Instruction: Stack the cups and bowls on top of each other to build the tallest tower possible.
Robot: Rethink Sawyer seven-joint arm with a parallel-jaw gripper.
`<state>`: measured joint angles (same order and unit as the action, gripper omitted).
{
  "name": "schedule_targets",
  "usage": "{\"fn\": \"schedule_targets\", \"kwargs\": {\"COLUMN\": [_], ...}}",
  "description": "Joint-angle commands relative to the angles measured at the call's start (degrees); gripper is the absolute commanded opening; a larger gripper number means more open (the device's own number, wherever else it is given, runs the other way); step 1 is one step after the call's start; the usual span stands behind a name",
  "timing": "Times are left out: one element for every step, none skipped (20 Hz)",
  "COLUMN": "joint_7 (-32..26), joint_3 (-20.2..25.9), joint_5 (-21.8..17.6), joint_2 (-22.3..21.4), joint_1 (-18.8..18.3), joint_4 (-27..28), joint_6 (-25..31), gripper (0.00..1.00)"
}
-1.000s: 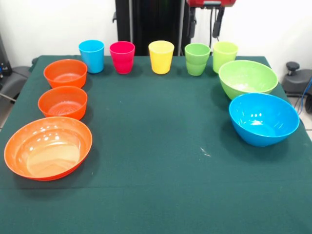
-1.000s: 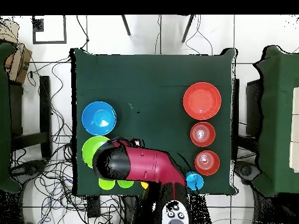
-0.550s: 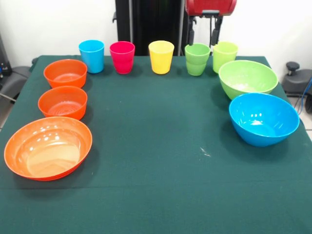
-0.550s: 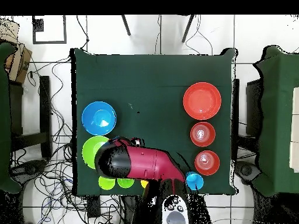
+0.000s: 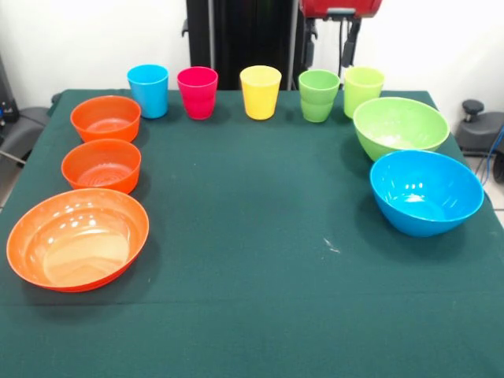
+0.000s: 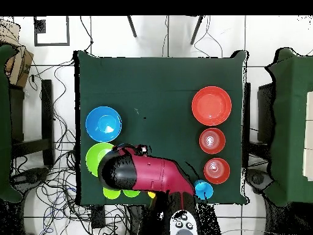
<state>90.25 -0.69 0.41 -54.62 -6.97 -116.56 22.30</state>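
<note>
Cups (image 5: 261,92) line far edge (middle open)

Glossy plastic bowls, among them a wide orange bowl (image 5: 77,239) and a blue bowl (image 5: 426,192), are catching highlights on a matt dark green cloth-covered table (image 5: 260,236); smooth plastic cups (image 5: 261,91) are showing a softer sheen.

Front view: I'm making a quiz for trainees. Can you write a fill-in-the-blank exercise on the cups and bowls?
1. The cup left of the pink cup is ____.
2. The number of orange bowls is ____.
3. The bowl in front of the lime green bowl is ____.

Missing words: blue; three; blue
</note>
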Motion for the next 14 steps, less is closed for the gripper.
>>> {"fn": "schedule_targets", "kwargs": {"joint_7": [6.3, 6.6, 7.0, 7.4, 7.3, 7.0, 6.5, 6.3, 6.1, 6.3, 6.4, 6.6, 6.7, 6.7], "joint_3": [0.7, 0.0, -0.5, -0.8, -0.8, -0.3, 0.3, 0.5, 0.6, 0.3, 0.2, 0.0, -0.1, -0.1], "joint_5": [-1.8, -2.1, -2.2, -2.0, -1.9, -1.5, -1.2, -1.0, -0.9, -1.0, -0.9, -0.8, -0.9, -1.0], "joint_2": [-6.8, -7.2, -7.4, -7.9, -8.2, -8.0, -8.1, -8.6, -9.0, -9.5, -9.7, -9.9, -9.9, -9.9], "joint_1": [1.3, 1.9, 2.3, 2.5, 2.6, 2.2, 1.7, 1.6, 1.6, 1.9, 2.2, 2.5, 2.7, 2.8], "joint_4": [-5.4, -5.4, -5.6, -6.1, -6.3, -6.2, -6.5, -6.7, -6.9, -6.6, -6.6, -6.2, -6.1, -6.0], "joint_6": [2.0, 2.5, 2.5, 2.9, 2.8, 2.8, 2.7, 2.5, 2.5, 3.0, 3.4, 4.1, 4.4, 4.4], "gripper": [1.0, 1.0, 1.0, 1.0, 1.0, 1.0, 1.0, 1.0, 1.0, 1.0, 1.0, 1.0, 1.0, 1.0]}}
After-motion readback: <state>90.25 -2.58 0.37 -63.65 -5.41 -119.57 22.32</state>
